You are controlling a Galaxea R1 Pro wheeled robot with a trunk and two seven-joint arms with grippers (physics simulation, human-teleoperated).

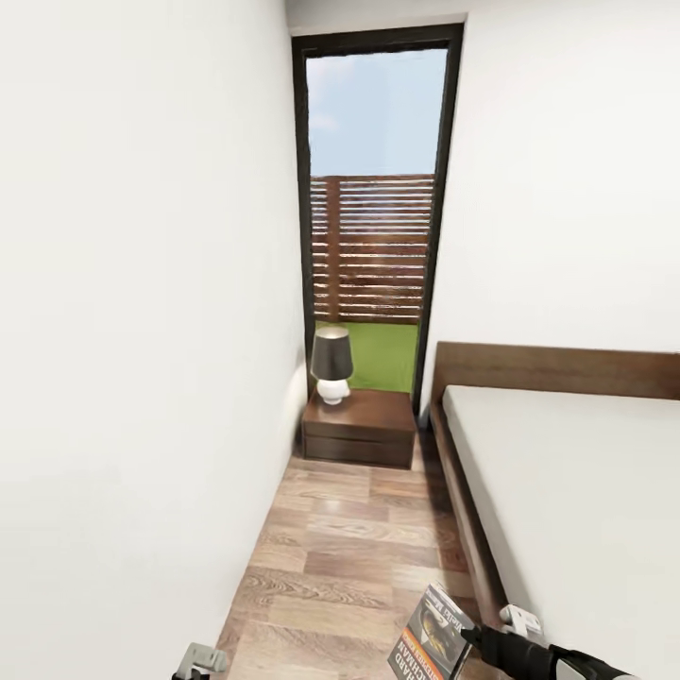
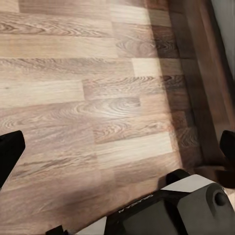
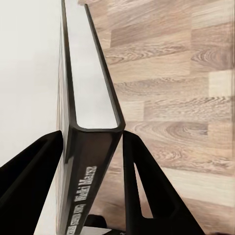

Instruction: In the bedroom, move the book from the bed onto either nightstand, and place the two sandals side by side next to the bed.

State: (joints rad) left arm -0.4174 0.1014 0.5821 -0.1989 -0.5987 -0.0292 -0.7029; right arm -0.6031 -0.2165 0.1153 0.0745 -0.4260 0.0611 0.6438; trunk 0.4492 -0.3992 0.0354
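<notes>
The left gripper (image 1: 200,658) is peeking in at the head view's lower edge beside the white wall; in its own wrist view its dark fingertips (image 2: 11,152) are standing wide apart over the bare wood-plank floor (image 2: 73,98). Further along, the glossy dark nightstand (image 1: 360,425) is sitting under the tall window (image 1: 373,208), carrying a lamp (image 1: 331,364) with a dark shade and white base. The right gripper (image 1: 477,635) is reaching in low, its black fingers (image 3: 142,186) clamping the book (image 1: 432,637) by its spine, cover tilted above the floor. The bed (image 1: 567,472), pale grey mattress in a brown frame, is lying at the right.
</notes>
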